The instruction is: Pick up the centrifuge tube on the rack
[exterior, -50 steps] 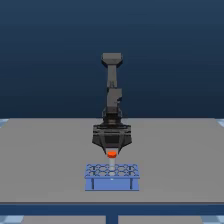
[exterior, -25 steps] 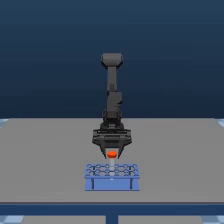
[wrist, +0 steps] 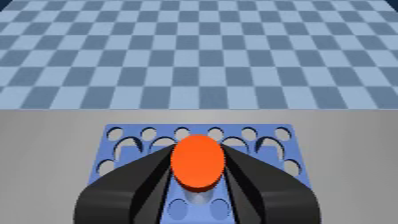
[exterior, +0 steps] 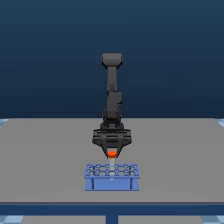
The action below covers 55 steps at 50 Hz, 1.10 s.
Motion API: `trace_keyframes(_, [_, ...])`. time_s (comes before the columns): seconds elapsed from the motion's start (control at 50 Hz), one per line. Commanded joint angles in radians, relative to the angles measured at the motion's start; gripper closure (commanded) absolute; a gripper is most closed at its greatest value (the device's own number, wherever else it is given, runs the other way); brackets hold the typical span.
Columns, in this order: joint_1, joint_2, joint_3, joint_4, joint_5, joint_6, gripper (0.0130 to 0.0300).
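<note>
The light-blue rack (exterior: 111, 176) stands near the table's front edge, with its grid of round holes on top and two dark front posts. My gripper (exterior: 112, 153) hangs just above the rack's rear rows, shut on the centrifuge tube (exterior: 112, 151), of which the orange-red cap and some of the pale body show. In the wrist view the orange cap (wrist: 197, 161) sits pinched between the two dark fingers (wrist: 133, 185), with the rack (wrist: 266, 131) right beneath. The tube's slim body runs down from the cap into the rack, so its tip is still in the hole.
The grey table (exterior: 45, 150) spreads wide on both sides of the rack and behind the arm. A blue checkered floor (wrist: 195, 55) lies beyond the table's edge in the wrist view.
The gripper, shut on the tube, has stayed at about the same height above the rack. The rack has stayed in place.
</note>
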Motion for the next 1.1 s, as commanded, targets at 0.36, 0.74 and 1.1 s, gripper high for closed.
trace_keyframes(0.36, [0.0, -0.033, -0.016, 0.001, 0.049, 0.0, 0.03])
trace_keyframes(0.74, [0.0, -0.106, -0.063, 0.003, 0.168, -0.003, 0.03])
trace_keyframes(1.1, [0.0, -0.125, -0.078, 0.011, 0.203, -0.011, 0.03])
